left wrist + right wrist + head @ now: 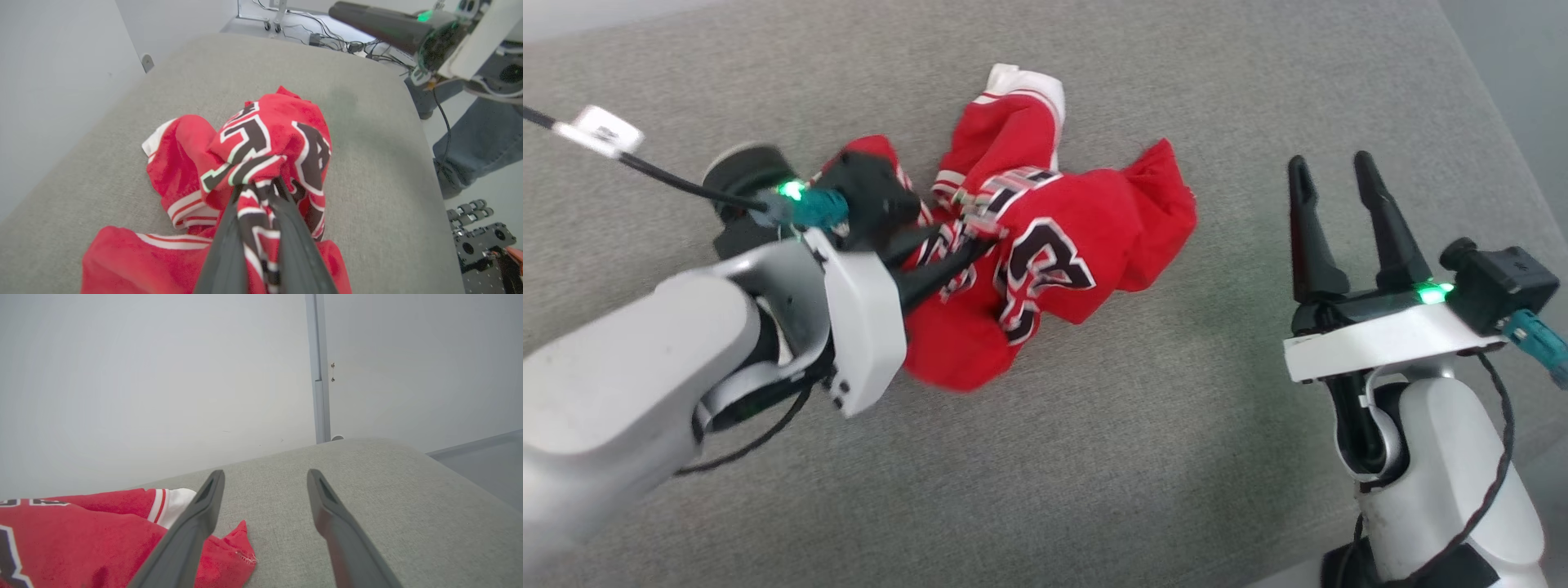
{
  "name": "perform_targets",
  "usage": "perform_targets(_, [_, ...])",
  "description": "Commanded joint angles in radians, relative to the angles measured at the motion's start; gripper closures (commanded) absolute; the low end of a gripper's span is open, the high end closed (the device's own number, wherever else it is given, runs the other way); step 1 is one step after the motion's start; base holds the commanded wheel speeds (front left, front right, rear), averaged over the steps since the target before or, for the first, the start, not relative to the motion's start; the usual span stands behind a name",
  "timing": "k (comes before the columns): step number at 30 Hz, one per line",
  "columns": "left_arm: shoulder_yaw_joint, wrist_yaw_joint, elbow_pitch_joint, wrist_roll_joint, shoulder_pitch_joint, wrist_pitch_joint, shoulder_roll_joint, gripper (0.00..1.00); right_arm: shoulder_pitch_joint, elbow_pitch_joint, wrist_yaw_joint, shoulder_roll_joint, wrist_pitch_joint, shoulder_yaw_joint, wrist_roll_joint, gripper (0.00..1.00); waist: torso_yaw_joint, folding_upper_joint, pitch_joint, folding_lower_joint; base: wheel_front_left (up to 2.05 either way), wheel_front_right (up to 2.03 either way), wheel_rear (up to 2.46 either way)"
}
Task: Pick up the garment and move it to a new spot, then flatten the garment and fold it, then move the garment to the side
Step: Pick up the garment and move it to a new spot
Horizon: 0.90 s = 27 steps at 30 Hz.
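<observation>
Where the left jaws close almost fully, their two dark fingers (222,253) pinch a bunched fold of the garment (1054,245), a red jersey with black, white-edged lettering. The cloth therefore begins right at the tips. From this grip the crumpled heap spreads toward the right of the head view, with a white sleeve at the top, and lies on the grey cushion (1143,457). The left arm (645,384) is plainly the nearer one. The right jaws stand wide open and empty over bare cushion, apart from the heap on their left. The fingertips are buried in folds, the left arm covers the jersey's near edge, and whether any cloth is lifted clear is hard to judge.
</observation>
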State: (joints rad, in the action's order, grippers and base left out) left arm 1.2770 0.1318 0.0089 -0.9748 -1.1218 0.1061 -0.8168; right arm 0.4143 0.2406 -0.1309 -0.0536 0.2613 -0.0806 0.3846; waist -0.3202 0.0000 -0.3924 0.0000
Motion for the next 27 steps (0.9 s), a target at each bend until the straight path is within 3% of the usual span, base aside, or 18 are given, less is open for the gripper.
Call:
perform_targets(1, [0.005, -0.003, 0.0, 0.012, 0.023, 0.011, -0.001, 1.0, -0.006, -0.005, 0.0, 0.002, 0.005, 0.002, 0.002, 0.0, -0.01, 0.0, -0.006, 0.0, 0.0, 0.0, 0.0])
perform_targets(5, [0.002, -0.003, 0.058, 0.07, 0.058, 0.084, -0.021, 1.0, -0.02, -0.017, 0.0, 0.002, 0.005, 0.017, 0.03, 0.0, -0.026, 0.0, -0.017, 0.0, 0.0, 0.0, 0.0])
perform_targets(18, [0.019, -0.004, 0.238, 0.065, 0.139, 0.192, -0.004, 1.0, -0.003, -0.034, 0.0, 0.002, 0.005, -0.025, 0.096, 0.0, -0.074, 0.0, -0.071, 0.0, 0.0, 0.0, 0.0])
perform_targets(19, [0.019, -0.004, 0.242, 0.059, 0.13, 0.183, -0.002, 0.95, -0.004, -0.032, 0.0, 0.002, 0.005, -0.02, 0.093, 0.0, -0.07, 0.0, -0.069, 0.0, 0.0, 0.0, 0.0])
perform_targets(20, [0.017, -0.004, 0.243, 0.055, 0.119, 0.169, 0.0, 0.8, -0.006, -0.03, 0.0, 0.002, 0.005, -0.014, 0.088, 0.0, -0.065, 0.0, -0.066, 0.0, 0.0, 0.0, 0.0])
perform_targets(21, [0.014, -0.004, 0.241, 0.051, 0.109, 0.152, 0.002, 0.57, -0.009, -0.029, 0.0, 0.002, 0.005, -0.008, 0.084, 0.0, -0.057, 0.0, -0.061, 0.0, 0.0, 0.0, 0.0])
perform_targets(22, [0.011, -0.004, 0.236, 0.051, 0.101, 0.137, 0.003, 0.19, -0.012, -0.027, 0.0, 0.002, 0.005, -0.004, 0.078, 0.0, -0.047, 0.0, -0.054, 0.0, 0.0, 0.0, 0.0])
perform_targets(23, [0.01, -0.004, 0.231, 0.057, 0.092, 0.12, 0.003, 0.0, -0.016, -0.025, 0.0, 0.002, 0.005, -0.001, 0.072, 0.0, -0.036, 0.0, -0.046, 0.0, 0.0, 0.0, 0.0])
perform_targets(27, [0.004, -0.003, 0.211, -0.007, 0.06, -0.023, 0.01, 0.0, -0.026, -0.017, 0.0, 0.002, 0.005, 0.007, 0.039, 0.0, 0.017, 0.0, -0.009, 0.0, 0.0, 0.0, 0.0])
